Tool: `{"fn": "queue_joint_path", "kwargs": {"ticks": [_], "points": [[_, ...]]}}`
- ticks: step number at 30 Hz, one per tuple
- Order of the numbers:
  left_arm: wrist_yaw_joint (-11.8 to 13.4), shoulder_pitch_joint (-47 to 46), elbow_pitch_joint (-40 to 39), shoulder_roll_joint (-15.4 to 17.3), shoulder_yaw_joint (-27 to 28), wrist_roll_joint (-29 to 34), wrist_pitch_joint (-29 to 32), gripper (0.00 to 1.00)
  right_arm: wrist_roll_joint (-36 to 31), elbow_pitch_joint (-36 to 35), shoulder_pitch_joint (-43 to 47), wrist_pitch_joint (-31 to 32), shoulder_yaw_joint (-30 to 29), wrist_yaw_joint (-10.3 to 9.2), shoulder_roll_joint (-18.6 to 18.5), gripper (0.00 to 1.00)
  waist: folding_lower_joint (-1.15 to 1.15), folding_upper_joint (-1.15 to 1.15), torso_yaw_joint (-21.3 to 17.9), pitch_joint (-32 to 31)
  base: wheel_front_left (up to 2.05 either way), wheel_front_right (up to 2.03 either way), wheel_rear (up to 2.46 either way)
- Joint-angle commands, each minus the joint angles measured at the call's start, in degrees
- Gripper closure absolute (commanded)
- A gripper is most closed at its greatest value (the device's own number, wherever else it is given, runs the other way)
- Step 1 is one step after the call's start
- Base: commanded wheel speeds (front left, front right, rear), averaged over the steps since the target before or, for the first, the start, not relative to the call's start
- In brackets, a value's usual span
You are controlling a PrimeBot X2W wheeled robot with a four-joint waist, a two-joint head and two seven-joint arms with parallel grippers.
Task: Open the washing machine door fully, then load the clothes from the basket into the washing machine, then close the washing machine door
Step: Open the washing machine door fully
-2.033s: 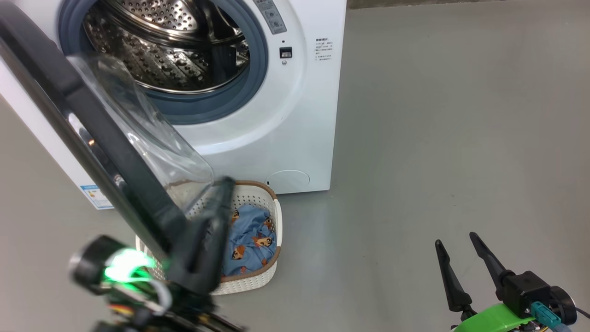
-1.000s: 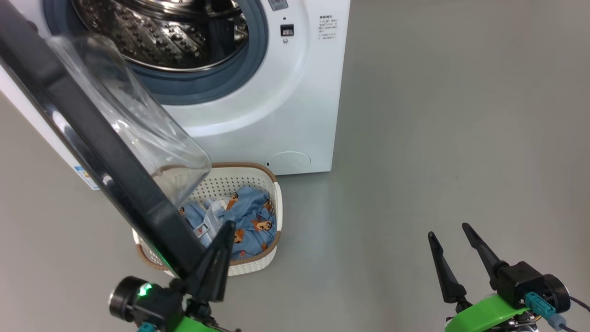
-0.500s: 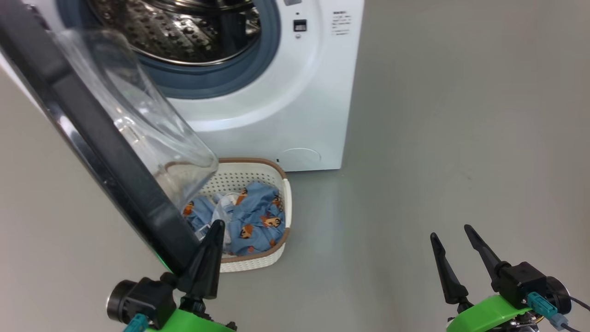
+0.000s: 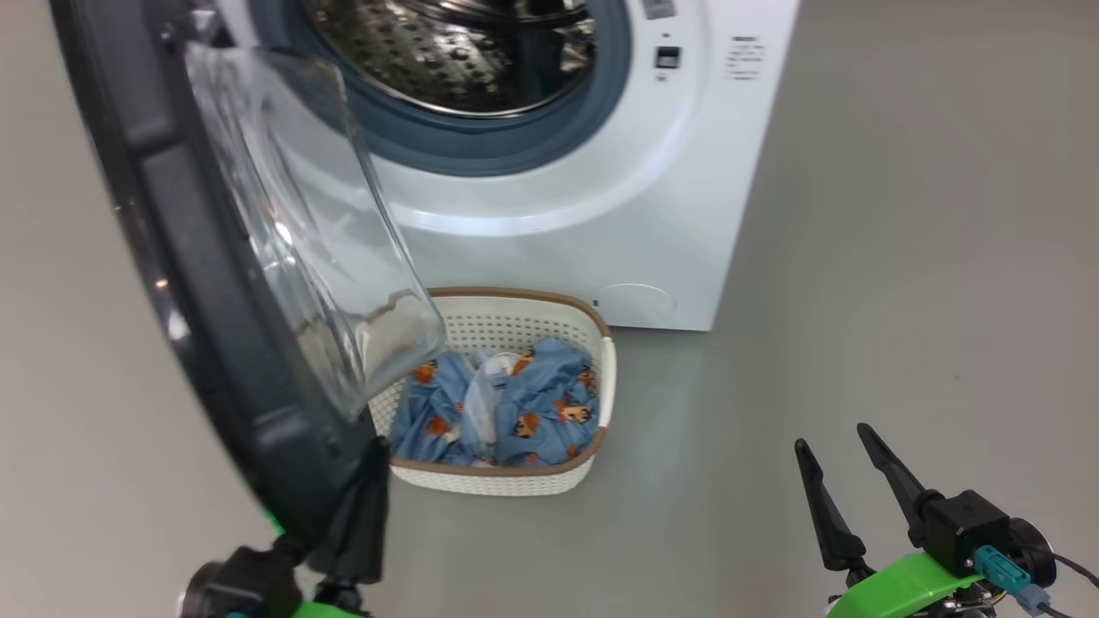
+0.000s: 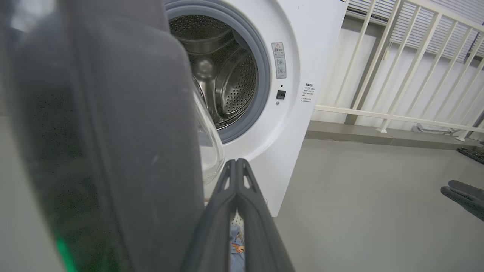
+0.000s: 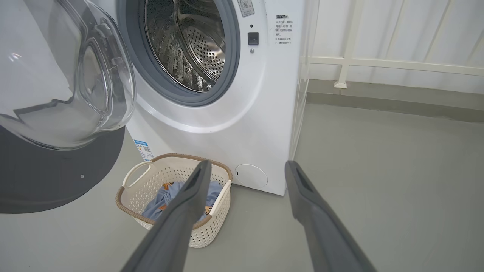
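My L gripper [image 5: 237,162], left of basket [image 4: 515,322] by washing machine door [image 4: 197,283]: jaws together, empty. R gripper [image 4: 830,434], well right of basket: jaws wide, empty.

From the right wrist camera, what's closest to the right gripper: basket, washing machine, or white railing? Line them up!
1. The basket, on the floor, lower left of the right gripper.
2. The washing machine, right behind the basket.
3. The white railing, far back, upper right.

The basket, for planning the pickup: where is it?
Head view, lower centre: the basket stands on the floor before the washing machine, partly under the washing machine door.
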Motion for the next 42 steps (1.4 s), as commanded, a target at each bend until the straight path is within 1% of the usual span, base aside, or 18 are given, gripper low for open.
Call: {"fn": "queue_joint_path", "kwargs": {"ticks": [1,5,9,12,14,17,20,26,30,32,35,37,42], "points": [[1.8,-0.3,-0.8,1.3,4.7,-0.3,-0.2,1.00,0.5,-1.1,-1.2,-0.7,1.5,0.35,-0.3,0.00,0.00,0.00,2.3,-0.5,0.00,0.00,0.00],[2.3,0.6,-0.5,1.3,8.2,-0.1,-0.2,1.00,0.6,-0.9,-1.4,-0.7,1.7,0.35,-0.1,0.00,0.00,0.00,3.3,-0.5,0.00,0.00,0.00],[3.4,1.0,-0.2,1.3,12.5,-4.0,-0.2,1.00,0.7,-0.8,-1.6,-0.7,2.0,0.35,0.0,0.00,0.00,0.00,3.6,-0.2,0.00,0.00,0.00],[3.8,0.9,1.0,1.3,15.5,-5.0,-0.2,1.00,0.9,-0.5,-1.8,-0.7,2.3,0.35,0.0,0.00,0.00,0.00,3.4,0.0,0.00,0.00,0.00],[4.0,0.8,1.4,1.3,16.5,-5.4,-0.2,1.00,1.0,-0.4,-1.8,-0.7,2.3,0.35,0.0,0.00,0.00,0.00,3.2,0.1,0.00,0.00,0.00],[4.5,0.2,2.8,1.3,19.7,-8.6,-0.2,1.00,1.3,-0.2,-2.0,-0.7,2.4,0.35,-0.2,0.00,0.00,0.00,2.6,0.4,0.00,0.00,0.00],[4.8,-0.6,4.1,1.3,22.6,-9.3,-0.2,1.00,1.4,-0.1,-2.1,-0.7,2.4,0.35,-0.4,0.00,0.00,0.00,2.1,0.7,0.00,0.00,0.00],[5.6,-2.5,6.1,1.3,29.4,-7.7,-0.2,1.00,1.6,0.2,-2.7,-0.7,2.9,0.35,-1.1,0.00,0.00,0.00,1.3,1.7,0.00,0.00,0.00],[5.2,-4.1,7.2,1.7,33.1,-4.5,-0.2,1.00,1.6,0.3,-3.4,-0.7,3.2,0.35,-1.5,0.00,0.00,0.00,1.1,2.6,0.00,0.00,0.00],[4.9,-5.5,8.1,1.7,35.3,-4.5,-0.2,1.00,1.7,0.4,-3.7,-0.7,3.4,0.35,-1.7,0.00,0.00,0.00,1.1,3.2,0.00,0.00,0.00],[4.2,-7.7,10.0,2.5,38.2,-4.3,-0.2,1.00,1.9,0.6,-4.4,-0.7,3.9,0.35,-2.2,0.00,0.00,0.00,1.1,4.1,0.00,0.00,0.00],[3.7,-9.4,11.7,3.7,39.8,-3.9,-0.2,1.00,1.9,0.6,-4.8,-0.7,3.9,0.35,-2.6,0.00,0.00,0.00,1.1,4.6,0.00,0.00,0.00],[3.2,-13.8,16.0,6.3,43.3,-2.9,-0.2,1.00,2.0,0.4,-5.6,-0.7,3.8,0.35,-3.4,0.00,0.00,0.00,1.2,6.2,0.00,0.00,0.00]]}}
